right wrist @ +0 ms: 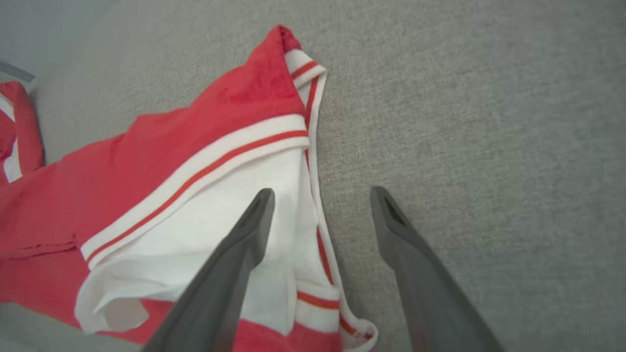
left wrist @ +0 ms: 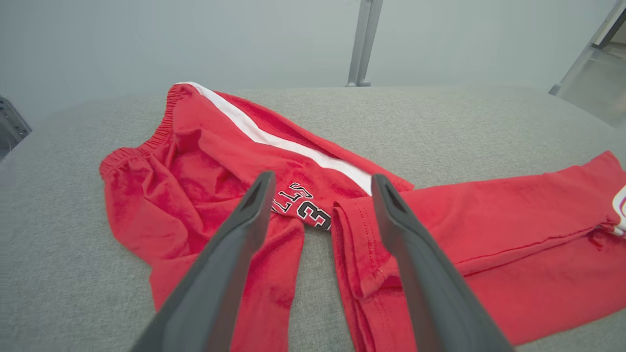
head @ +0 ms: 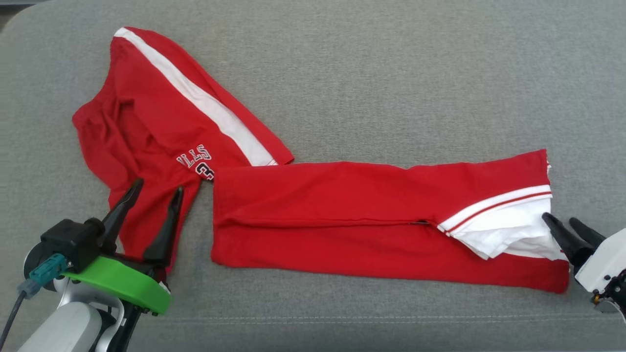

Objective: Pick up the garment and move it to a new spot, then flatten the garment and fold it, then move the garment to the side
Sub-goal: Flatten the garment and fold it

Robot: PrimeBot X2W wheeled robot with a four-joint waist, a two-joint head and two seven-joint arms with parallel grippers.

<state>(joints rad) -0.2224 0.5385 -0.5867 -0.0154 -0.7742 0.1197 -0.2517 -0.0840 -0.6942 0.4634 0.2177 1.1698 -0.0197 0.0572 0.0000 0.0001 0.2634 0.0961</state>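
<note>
The left gripper and right gripper stood spread and empty, only the right one at an end of the folded garment, so a shallow pinch risked catching one layer only.

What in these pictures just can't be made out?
Lettering: head view, partly hidden by garment folds.
Right gripper: head view, body cut off by the right edge.
Cloth under left gripper: left wrist view, its fingers cover it.
</note>
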